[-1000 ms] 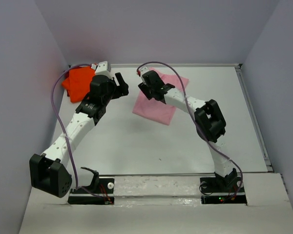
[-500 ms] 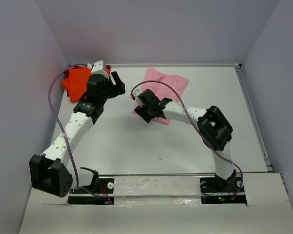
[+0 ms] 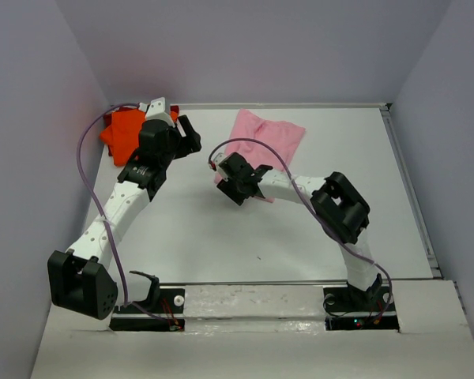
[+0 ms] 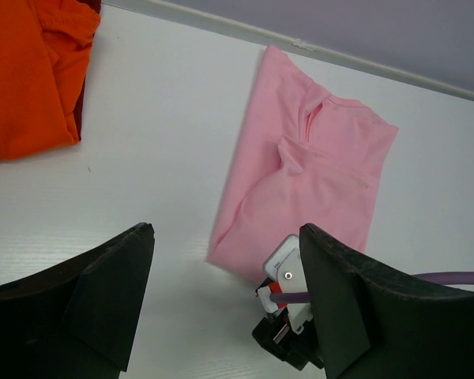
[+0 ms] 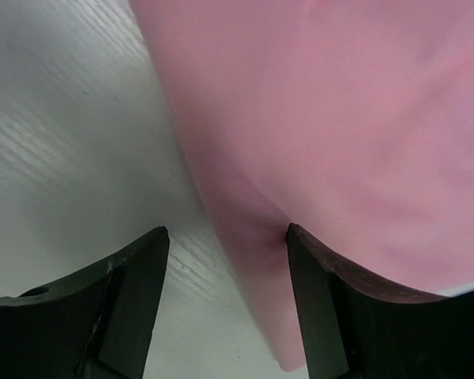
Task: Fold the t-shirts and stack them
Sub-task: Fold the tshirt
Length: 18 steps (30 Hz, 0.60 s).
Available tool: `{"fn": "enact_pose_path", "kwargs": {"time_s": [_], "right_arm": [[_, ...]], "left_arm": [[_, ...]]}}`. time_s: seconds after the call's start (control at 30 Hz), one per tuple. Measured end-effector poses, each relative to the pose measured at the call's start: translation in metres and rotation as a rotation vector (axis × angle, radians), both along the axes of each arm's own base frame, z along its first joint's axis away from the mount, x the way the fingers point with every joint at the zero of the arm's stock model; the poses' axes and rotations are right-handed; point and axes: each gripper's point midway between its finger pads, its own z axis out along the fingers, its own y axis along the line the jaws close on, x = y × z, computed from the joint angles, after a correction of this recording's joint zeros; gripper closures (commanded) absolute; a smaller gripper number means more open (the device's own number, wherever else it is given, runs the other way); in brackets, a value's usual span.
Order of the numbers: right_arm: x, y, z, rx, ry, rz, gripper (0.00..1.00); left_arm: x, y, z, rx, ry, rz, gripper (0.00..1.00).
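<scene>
Covering the dark red t-shirt (image 4: 79,120) lies the orange t-shirt (image 4: 24,71).

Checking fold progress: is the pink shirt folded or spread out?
Not fully folded: the pink shirt still lies wide and wrinkled, no sleeves spread.

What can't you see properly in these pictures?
- Left wrist view: only a sliver of the dark red shirt shows under the orange shirt.
- Top view: the left arm partly covers the orange shirt.
- Top view: the right gripper hides a corner of the pink shirt; right wrist view blurs it.
</scene>
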Motion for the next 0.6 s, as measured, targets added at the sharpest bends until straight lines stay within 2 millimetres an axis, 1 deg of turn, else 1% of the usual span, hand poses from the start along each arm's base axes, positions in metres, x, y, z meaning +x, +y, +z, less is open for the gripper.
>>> {"fn": "enact_pose_path", "kwargs": {"time_s": [0.1, 0.17, 0.2, 0.23, 0.27, 0.37, 0.5, 0.6], "right_arm": [[0.004, -0.004, 0.000, -0.020, -0.021, -0.016, 0.35], [0.005, -0.007, 0.000, -0.032, -0.030, -0.021, 0.46], [0.006, -0.008, 0.000, -0.038, -0.034, -0.024, 0.54], [0.007, -0.009, -0.002, -0.050, -0.040, -0.027, 0.71], [0.008, -0.010, -0.002, -0.053, -0.044, -0.029, 0.79], [0.008, -0.012, -0.008, -0.070, -0.042, -0.026, 1.00], [0.006, -0.010, -0.009, -0.057, -0.029, -0.023, 1.00], [-0.004, -0.011, -0.010, -0.043, -0.006, -0.020, 1.00]], "left_arm": [[0.000, 0.000, 0.000, 0.000, 0.000, -0.001, 0.17], [0.000, 0.000, 0.000, 0.000, 0.001, -0.001, 0.17], [0.000, 0.000, 0.000, 0.000, 0.000, -0.001, 0.17], [0.000, 0.000, 0.000, 0.000, 0.000, -0.001, 0.17], [0.000, 0.000, 0.000, 0.000, 0.000, -0.001, 0.17], [0.000, -0.001, 0.000, -0.001, 0.000, -0.003, 0.17], [0.000, -0.001, 0.000, -0.004, 0.001, -0.004, 0.17], [0.000, -0.001, 0.000, -0.005, 0.001, -0.004, 0.17]]}}
